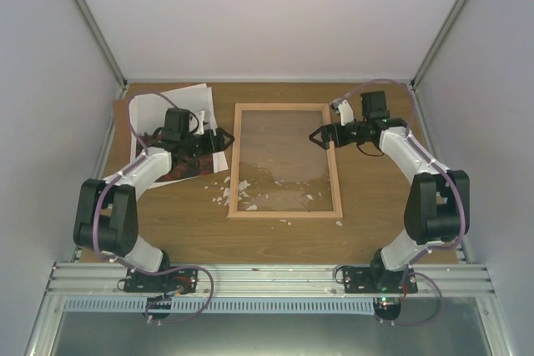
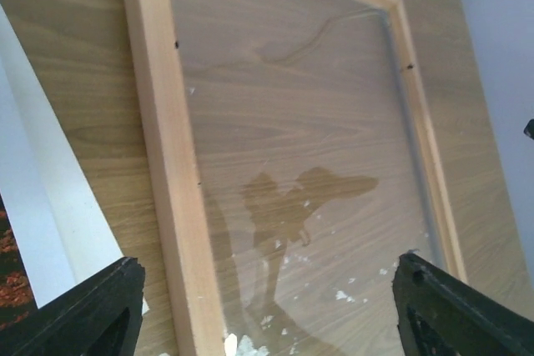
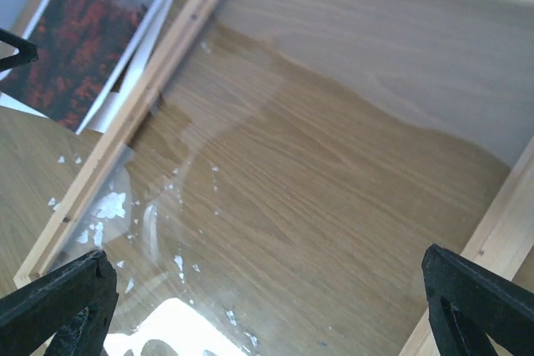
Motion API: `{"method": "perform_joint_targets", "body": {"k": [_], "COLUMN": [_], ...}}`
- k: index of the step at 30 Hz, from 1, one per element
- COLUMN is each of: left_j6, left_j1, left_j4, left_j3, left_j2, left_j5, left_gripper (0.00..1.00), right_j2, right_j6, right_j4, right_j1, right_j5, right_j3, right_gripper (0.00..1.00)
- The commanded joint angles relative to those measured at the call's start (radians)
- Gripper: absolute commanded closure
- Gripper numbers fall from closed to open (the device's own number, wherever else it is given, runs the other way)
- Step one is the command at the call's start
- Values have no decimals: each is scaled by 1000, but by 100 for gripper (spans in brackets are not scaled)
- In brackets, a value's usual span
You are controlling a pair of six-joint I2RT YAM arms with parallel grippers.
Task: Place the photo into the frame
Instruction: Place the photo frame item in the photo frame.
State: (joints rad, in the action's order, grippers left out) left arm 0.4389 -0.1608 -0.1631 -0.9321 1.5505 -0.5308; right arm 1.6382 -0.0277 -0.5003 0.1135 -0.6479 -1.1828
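The frame [image 1: 284, 214], thin light wood rails round a clear pane, lies flat in the middle of the table. The photo [image 1: 190, 106], white border with red-orange hills, lies left of it, partly under my left arm. My left gripper [image 1: 225, 141] is open and empty, over the gap between the photo and the frame's left rail. In the left wrist view [image 2: 267, 314] that rail [image 2: 171, 172] runs between my fingers [image 2: 92, 310], with the photo's border [image 2: 42, 206] at the left. My right gripper [image 1: 322, 135] is open and empty over the frame's right rail. The right wrist view [image 3: 267, 306] shows the pane, the left rail [image 3: 138, 102] and the photo [image 3: 83, 47].
Small white scraps [image 1: 227, 191] lie by the frame's near left corner and on the pane [image 3: 108, 206]. A brown board corner [image 1: 122, 111] shows under the photo at the far left. White enclosure walls stand at the left, right and back.
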Motion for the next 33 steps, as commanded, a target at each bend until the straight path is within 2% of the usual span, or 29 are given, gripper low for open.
{"method": "perform_joint_targets", "body": {"k": [1,8,12,16,26,29,33], "left_j6": [-128,-400,-520,-638,-906,-922,-893], "left_j1": [8,21,42,74,84,84,82], "left_j4": [7,-113,-168,-217,-257,-300,-308], "left_j3": [-34,-54,-43,-61,-82,-117,-164], "left_j2": [-90,-178,-191,-157,-80,-19,39], "left_j5": [17,119,172,146,317,329,278], "left_gripper": [15,5,5,6,13,19,30], "right_j2": [-59,-78,-45,9,37,49,68], "right_j6": [-59,-57,-74,-128,-160,-179,-192], "right_j4": [32,68,55,11,31,26,28], "right_j1": [7,8,33,63,70,71,77], "right_j5": [-48,-118,-132,-145,-119,-114,-95], "right_j3": [-33,-44,-58,-90,-29,-28,-30], "right_gripper": [0,0,0,0,0,0,0]}}
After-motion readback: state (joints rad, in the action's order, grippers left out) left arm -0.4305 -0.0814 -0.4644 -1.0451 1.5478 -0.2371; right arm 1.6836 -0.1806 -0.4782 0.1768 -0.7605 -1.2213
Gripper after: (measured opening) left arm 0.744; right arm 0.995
